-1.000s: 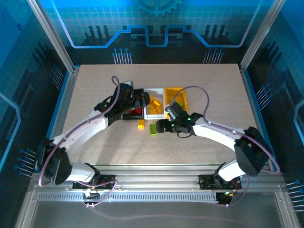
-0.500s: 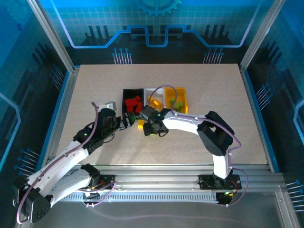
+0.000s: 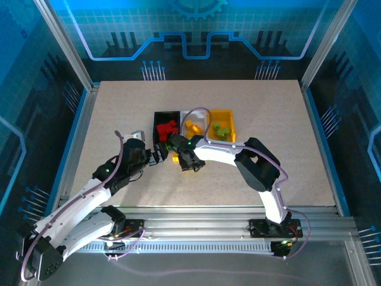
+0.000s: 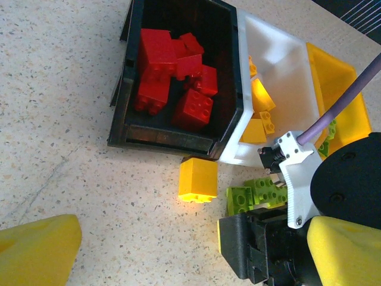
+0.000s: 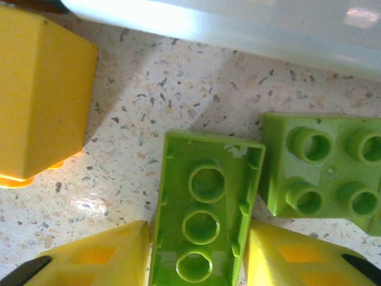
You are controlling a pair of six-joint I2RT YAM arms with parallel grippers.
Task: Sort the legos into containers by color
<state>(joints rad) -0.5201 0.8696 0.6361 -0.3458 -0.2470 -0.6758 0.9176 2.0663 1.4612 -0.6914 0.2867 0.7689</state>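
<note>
One upside-down green lego point(image 5: 202, 196) sits between the fingers of my right gripper point(image 5: 199, 250).
I see its yellow fingers point(image 5: 89, 259) pressed on both long sides as it lies on the table point(image 5: 149, 107). A square green lego point(image 5: 321, 173) sits just beyond the right finger, a yellow lego point(image 5: 41, 89) beyond the left. My left gripper point(image 4: 178, 256) gapes empty, with the black bin point(image 4: 161, 143) of red legos point(image 4: 158, 77) ahead of its fingers.

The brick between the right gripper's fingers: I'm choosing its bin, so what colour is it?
Lime green; the brick shows best in the right wrist view.
</note>
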